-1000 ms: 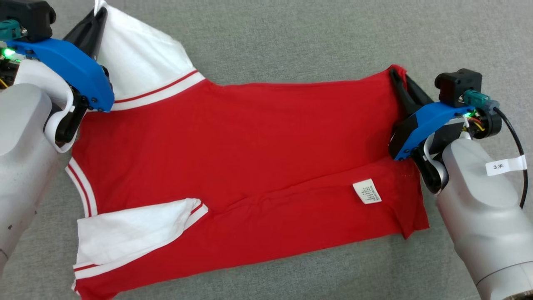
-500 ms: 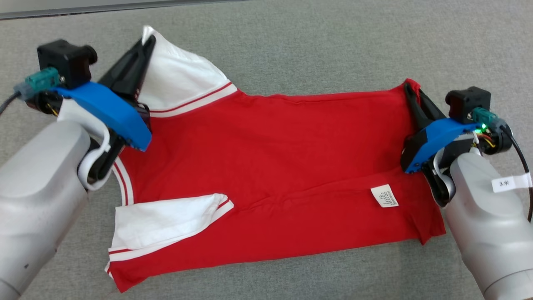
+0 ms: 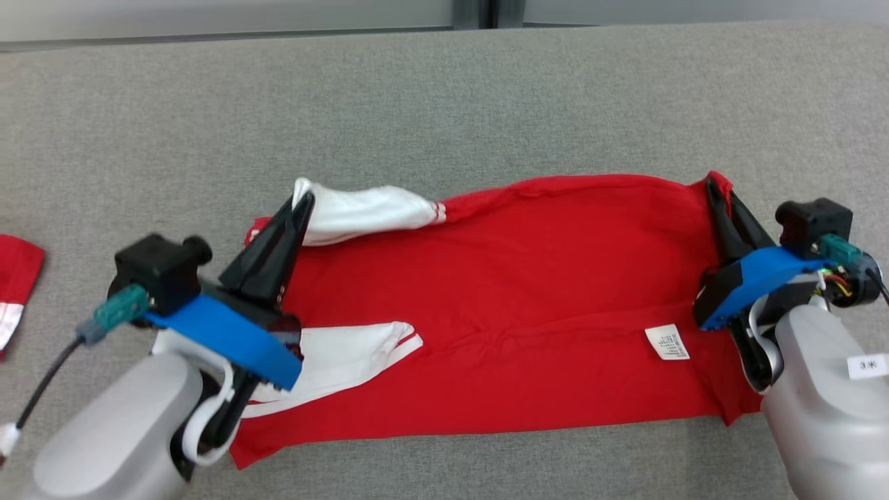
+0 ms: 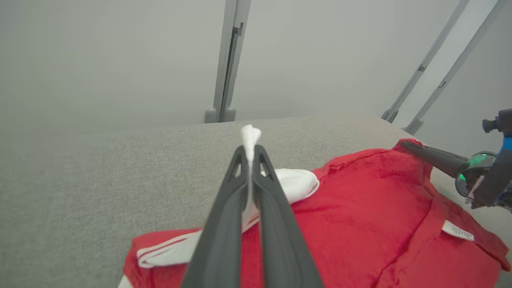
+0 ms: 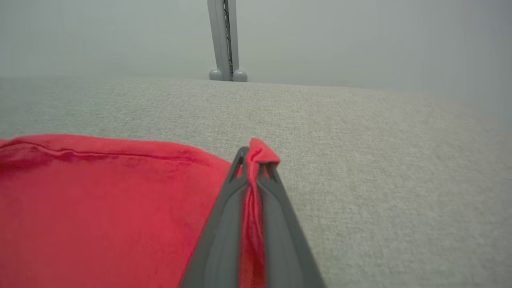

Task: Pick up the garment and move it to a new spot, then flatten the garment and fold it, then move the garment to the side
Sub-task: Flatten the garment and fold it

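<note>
On grey table (image 3: 486, 97), red garment (image 3: 542, 278), left gripper (image 3: 301, 200) pinching white sleeve (image 3: 361, 212), right gripper (image 3: 711, 183) pinching red corner (image 5: 262, 154)

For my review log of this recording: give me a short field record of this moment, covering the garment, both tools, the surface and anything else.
garment: red knit shirt with white striped-cuff sleeves, partly folded, its near side folded in along its length
left tool: shut on the far white sleeve, its tip lifted
right tool: shut on the shirt's far red corner
tag: small white printed label, facing up near the right tool
surface: grey woven fabric tabletop
other: red-and-white cloth piece at the left edge of the head view
</note>
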